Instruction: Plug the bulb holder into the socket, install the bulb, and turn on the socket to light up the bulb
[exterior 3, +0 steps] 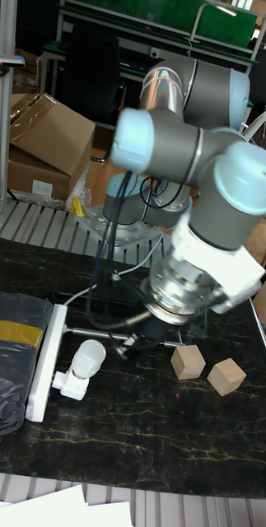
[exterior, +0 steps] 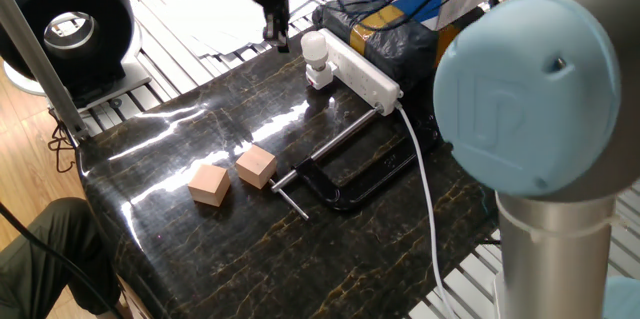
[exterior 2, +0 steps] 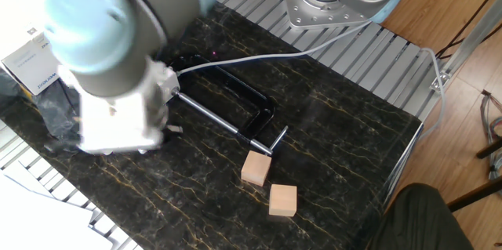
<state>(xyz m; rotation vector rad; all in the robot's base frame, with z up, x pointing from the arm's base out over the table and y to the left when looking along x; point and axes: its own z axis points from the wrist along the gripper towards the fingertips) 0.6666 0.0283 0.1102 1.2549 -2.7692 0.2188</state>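
One UR5 arm fills much of each view, its blurred wrist hanging over the dark marbled table [exterior: 200, 259]. The end effector [exterior: 274, 31] hovers above the table's far edge in one fixed view, holding nothing; motion blur hides the gap between its fingers, so I cannot tell whether it stands wide or narrow. In the other fixed view the arm's body hides most of the end effector, but a fingertip shows.

Just beside the end effector, toward the black bag [exterior: 400, 44], lies the socket [exterior: 365, 69], a long white power strip with its thick white cable [exterior: 425, 184] running off across the table. The bulb holder [exterior: 319, 79] sits against the long side of the socket nearest the end effector, apparently plugged in, and the bulb [exterior: 315, 49] stands in the holder's top, close to the end effector but not touching it. The tall fixed view shows the same stack: socket [exterior 3: 46, 362], bulb holder [exterior 3: 69, 384] and bulb [exterior 3: 87, 357], with the dark fingers [exterior 3: 142, 336] near the bulb and apart from it.

Farther from the end effector, beyond the socket's cable end, a black clamp [exterior: 345, 179] lies flat on the table. Two tan wooden cubes [exterior: 232, 177] rest well away from the end effector, near each other beside the clamp's handle.
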